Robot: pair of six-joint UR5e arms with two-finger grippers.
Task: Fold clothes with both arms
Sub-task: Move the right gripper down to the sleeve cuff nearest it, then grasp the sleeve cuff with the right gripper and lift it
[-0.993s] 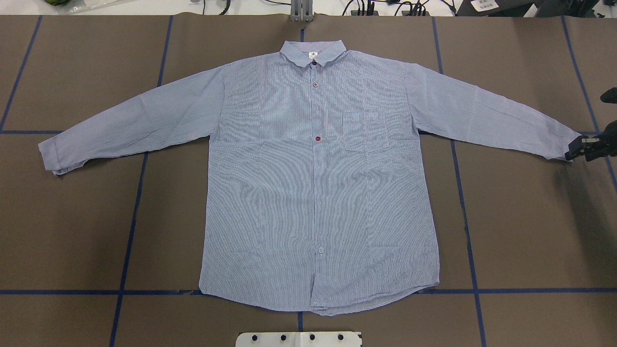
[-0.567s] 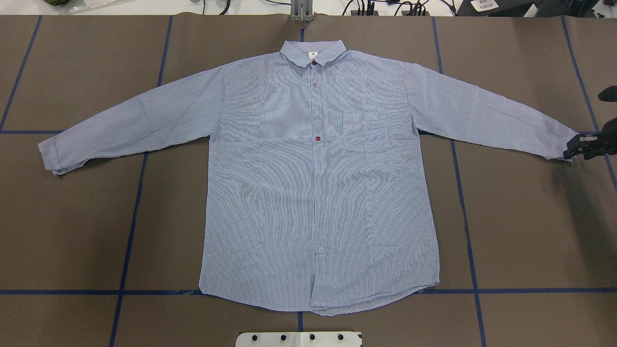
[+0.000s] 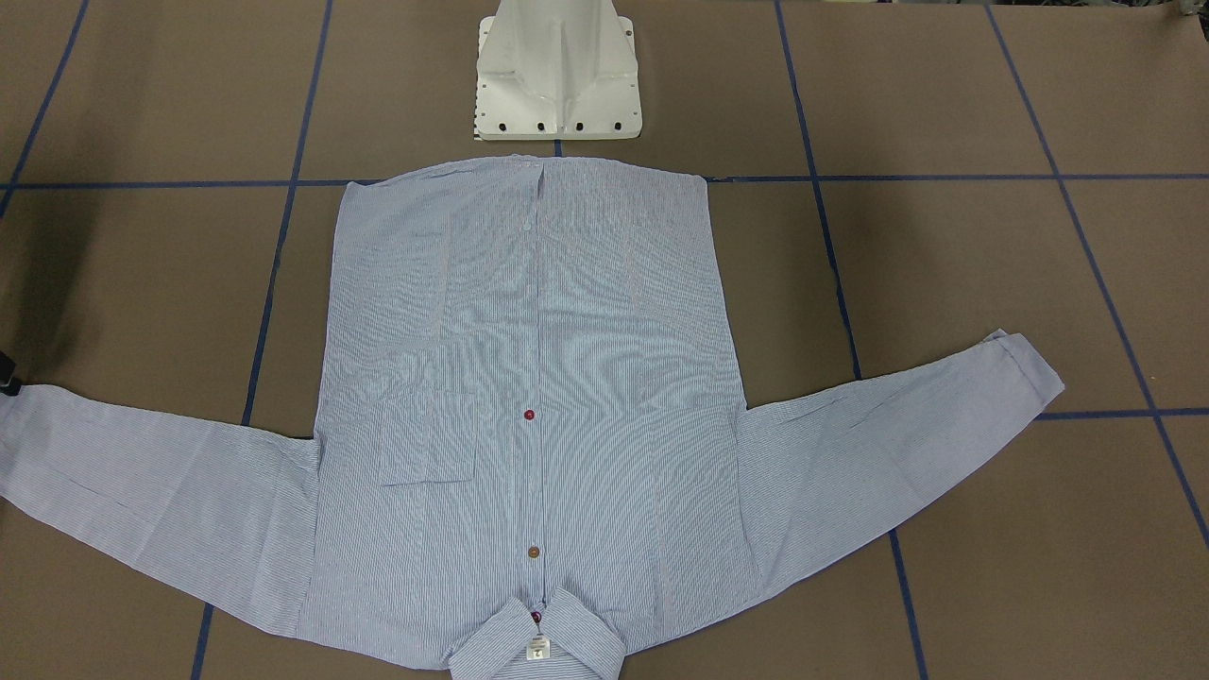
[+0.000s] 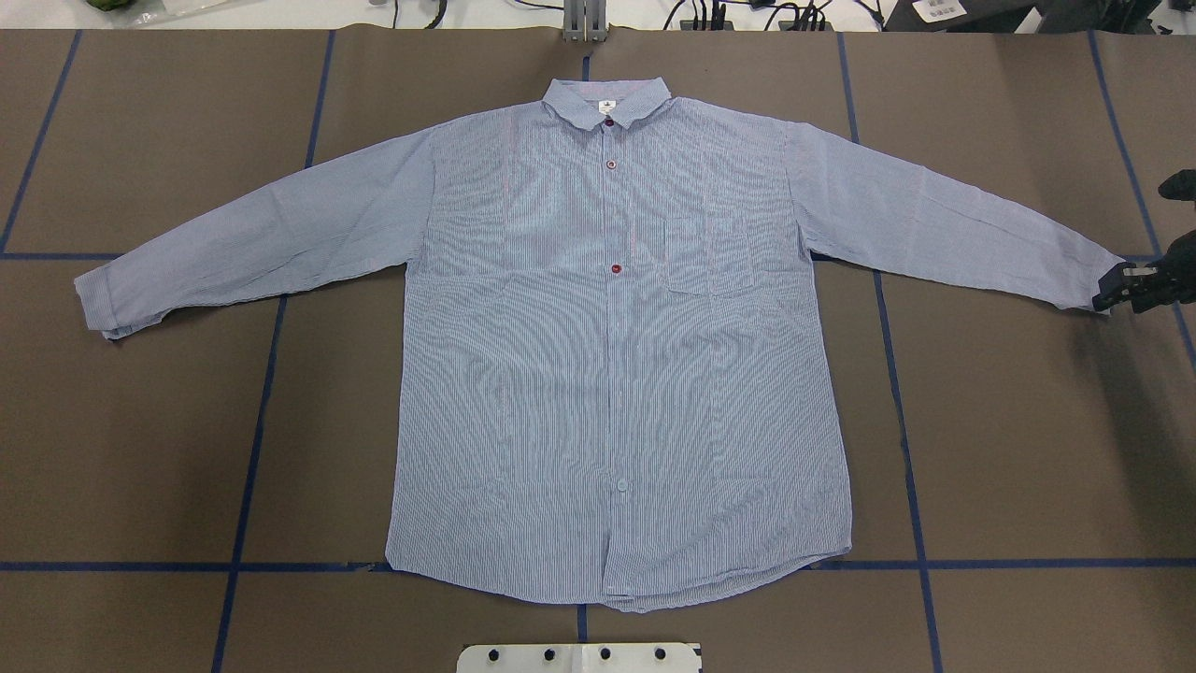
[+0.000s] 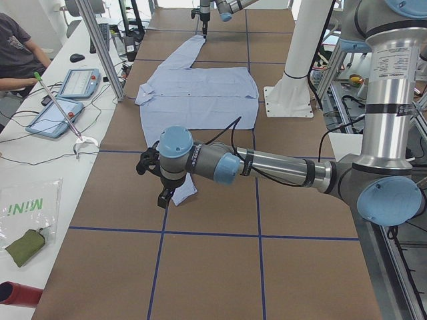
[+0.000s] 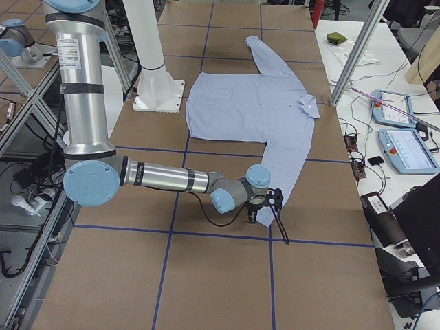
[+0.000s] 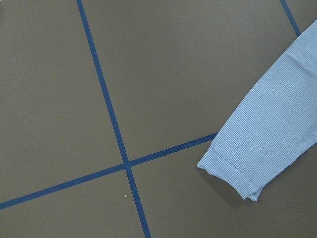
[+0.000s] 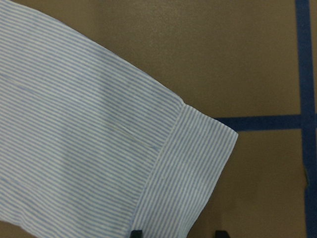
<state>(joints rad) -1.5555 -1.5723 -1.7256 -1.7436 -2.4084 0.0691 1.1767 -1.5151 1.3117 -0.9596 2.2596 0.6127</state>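
The shirt [image 4: 607,374] lies flat and face up on the worktop [image 4: 140,449]. Its collar is at the top of the overhead frame and both sleeves are spread to the sides. My right gripper [image 4: 1109,292] sits at that frame's right edge, at the tip of the right cuff [image 4: 1084,273]. In its wrist view the two fingertips [image 8: 136,233] stand well apart at the bottom edge with the cuff's end reaching down between them, so it is part open and holds nothing. The right sleeve [image 4: 934,220] runs from that cuff up and left to the shoulder, so I judge a fold would carry it along that line toward the frame's middle. My left gripper [image 5: 163,195] hangs near the left cuff [image 7: 230,168], which lies at the lower right of its wrist view. It stands wide open. I judge the right side nearer a grasp.
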